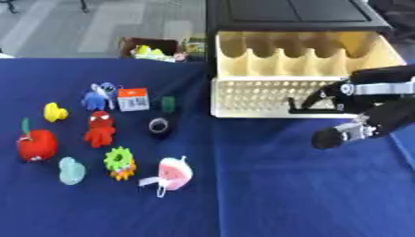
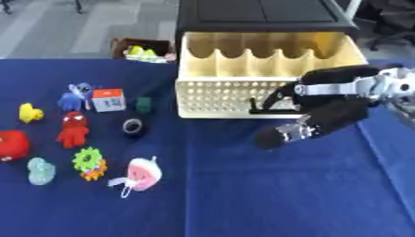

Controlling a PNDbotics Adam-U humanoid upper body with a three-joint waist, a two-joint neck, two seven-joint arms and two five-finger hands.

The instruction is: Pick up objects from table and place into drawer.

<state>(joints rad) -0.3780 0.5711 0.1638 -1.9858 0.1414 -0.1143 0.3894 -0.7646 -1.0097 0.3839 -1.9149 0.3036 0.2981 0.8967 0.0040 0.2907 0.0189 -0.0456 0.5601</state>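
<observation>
Nearest us, a pink toy (image 1: 172, 172) lies among small toys on our blue table (image 1: 267, 194); our right hand (image 2: 312, 122), fingers curled and empty, hovers touching the cream drawer's (image 2: 267, 60) front.

Toys (image 1: 100, 128) left of drawer (image 1: 300, 74)

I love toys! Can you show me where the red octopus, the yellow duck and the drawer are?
Red octopus (image 1: 100, 128): left eye view, on its body.
Yellow duck (image 1: 54, 112): left eye view, on its middle.
Drawer (image 1: 251, 96): left eye view, on its perforated front wall.
</observation>
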